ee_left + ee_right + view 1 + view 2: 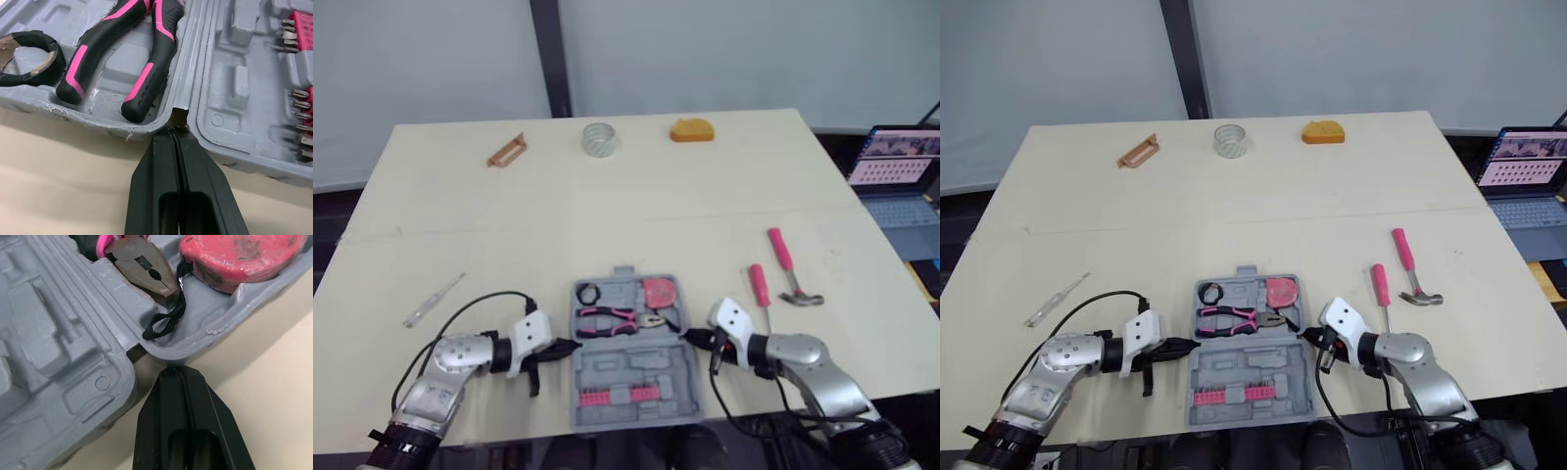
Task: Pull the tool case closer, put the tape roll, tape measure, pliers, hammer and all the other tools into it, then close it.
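The grey tool case (pixel 626 377) lies open at the table's front edge. Its far half holds a black tape roll (pixel 587 293), pink-and-black pliers (pixel 617 320) and a red tape measure (pixel 658 291). The near half carries a pink bit strip (pixel 612 397). My left gripper (pixel 570 345) is shut, its tips against the case's left hinge notch (pixel 178 115). My right gripper (pixel 690 338) is shut too, tips touching the case's right edge (pixel 166 357) at the hinge. A pink-handled hammer (pixel 790 269) and a pink screwdriver (pixel 760 289) lie to the case's right.
A clear tester screwdriver (pixel 433 301) lies at the left. Along the far edge sit a brown tool (pixel 506 151), a clear tape roll (pixel 600 138) and an orange object (pixel 691 130). A laptop (pixel 901 181) stands beyond the table's right side.
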You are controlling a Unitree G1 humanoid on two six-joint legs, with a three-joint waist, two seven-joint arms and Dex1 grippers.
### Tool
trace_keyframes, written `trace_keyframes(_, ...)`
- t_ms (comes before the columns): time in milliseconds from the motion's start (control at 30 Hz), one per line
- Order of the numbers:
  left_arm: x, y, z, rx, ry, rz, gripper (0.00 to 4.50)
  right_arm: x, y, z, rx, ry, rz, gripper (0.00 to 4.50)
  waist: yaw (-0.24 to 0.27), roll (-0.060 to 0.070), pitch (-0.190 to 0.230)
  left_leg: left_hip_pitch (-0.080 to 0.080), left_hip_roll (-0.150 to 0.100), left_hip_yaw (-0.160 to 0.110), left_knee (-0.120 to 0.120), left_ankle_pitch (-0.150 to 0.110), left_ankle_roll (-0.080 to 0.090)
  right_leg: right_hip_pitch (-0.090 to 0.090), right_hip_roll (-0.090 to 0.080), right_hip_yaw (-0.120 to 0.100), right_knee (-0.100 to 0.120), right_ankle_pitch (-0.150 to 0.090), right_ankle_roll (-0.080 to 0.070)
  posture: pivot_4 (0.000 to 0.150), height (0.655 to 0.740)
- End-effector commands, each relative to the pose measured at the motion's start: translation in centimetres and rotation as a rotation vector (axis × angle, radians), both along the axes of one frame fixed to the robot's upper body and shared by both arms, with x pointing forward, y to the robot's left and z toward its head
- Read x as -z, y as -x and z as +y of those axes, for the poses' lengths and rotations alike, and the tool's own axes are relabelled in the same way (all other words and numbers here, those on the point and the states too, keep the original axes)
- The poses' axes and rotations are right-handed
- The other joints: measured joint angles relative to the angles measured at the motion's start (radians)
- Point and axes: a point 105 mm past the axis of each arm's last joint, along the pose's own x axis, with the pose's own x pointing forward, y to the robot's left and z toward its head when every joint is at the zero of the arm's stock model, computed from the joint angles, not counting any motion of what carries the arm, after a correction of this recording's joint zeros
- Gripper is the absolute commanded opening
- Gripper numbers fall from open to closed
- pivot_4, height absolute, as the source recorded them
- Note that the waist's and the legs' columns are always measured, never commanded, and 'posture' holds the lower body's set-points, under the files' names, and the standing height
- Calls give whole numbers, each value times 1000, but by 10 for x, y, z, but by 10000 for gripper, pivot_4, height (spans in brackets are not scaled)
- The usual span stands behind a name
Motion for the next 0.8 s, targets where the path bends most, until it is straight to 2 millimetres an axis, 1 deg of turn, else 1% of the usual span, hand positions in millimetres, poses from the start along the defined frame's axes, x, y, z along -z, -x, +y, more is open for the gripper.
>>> trace_keyframes(33,-6,-4,-5,16,18,-30,552,-17,-1,13,-29,-28,-52,0,2,1,1,0,0,0,0,0,0,0,0,0,0,0,0,1500,7400)
trace_keyframes(333,-5,-7,-4,5,15,-38,552,-24,-1,15,-14,-28,-52,0,1,2,1,-1,0,0,-1,0,0,-1,0,0,0,0,0,1500,7400)
trace_keyframes(667,-6,-17,0,-24,9,-62,552,-27,1,16,-10,-25,-46,0,0,2,1,-1,0,0,0,0,0,-1,0,0,0,0,0,1500,7400)
trace_keyframes(800,-6,-17,0,-24,10,-65,552,-28,0,15,-7,-23,-44,0,0,2,1,-1,0,0,0,0,0,-1,0,0,0,0,0,1500,7400)
